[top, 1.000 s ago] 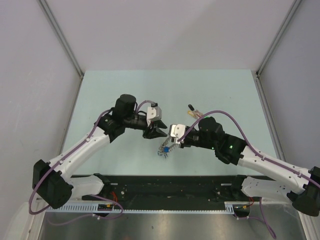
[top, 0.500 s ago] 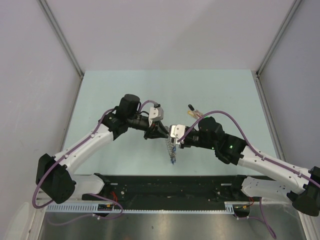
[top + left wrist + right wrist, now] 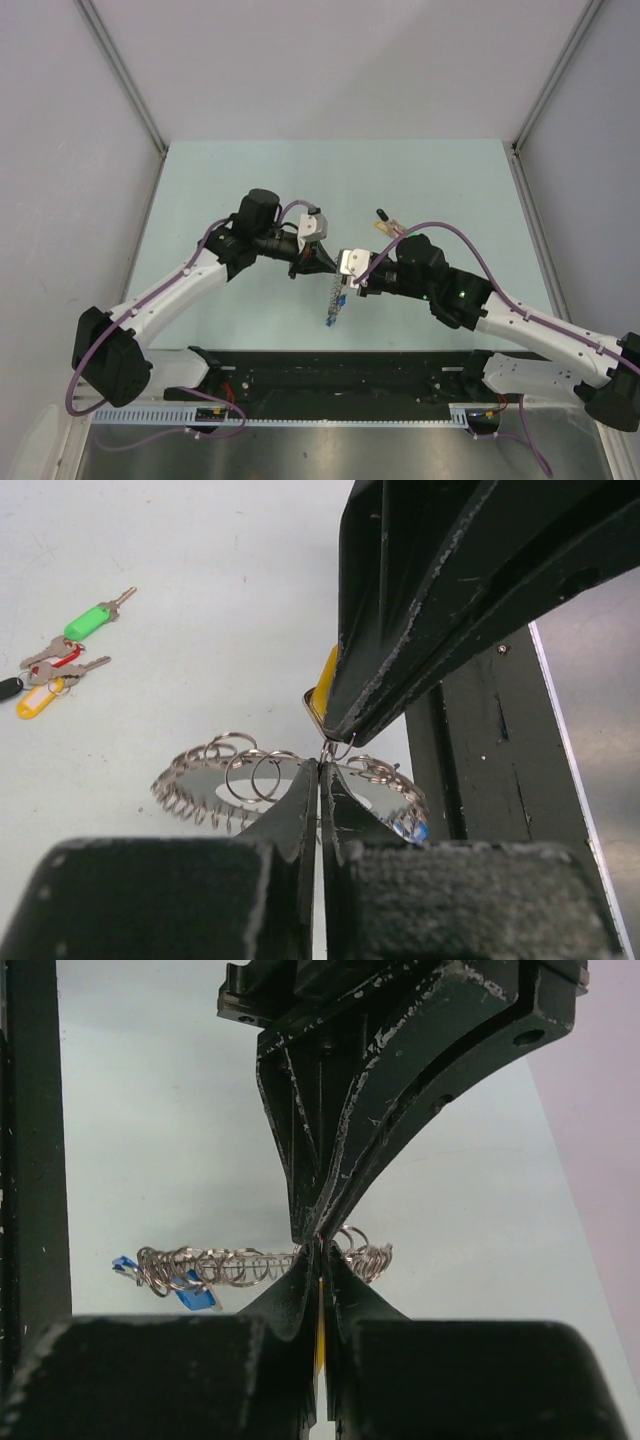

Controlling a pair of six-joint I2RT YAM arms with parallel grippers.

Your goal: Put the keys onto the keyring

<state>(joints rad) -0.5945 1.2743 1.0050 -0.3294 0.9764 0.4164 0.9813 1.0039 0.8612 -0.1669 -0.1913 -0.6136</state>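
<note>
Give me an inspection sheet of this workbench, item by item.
Surface: pale green table.
Job's things: keyring hangs edge-on below the meeting grippers; loose keys with green, red, yellow and black tags lie on the table.
Clutter: nothing seen.
Grippers: left gripper shut at the keyring's rim; right gripper shut on a yellow tag.
Cables: purple cables run along both arms.
Surroundings: grey walls; black rail at the near edge.
</note>
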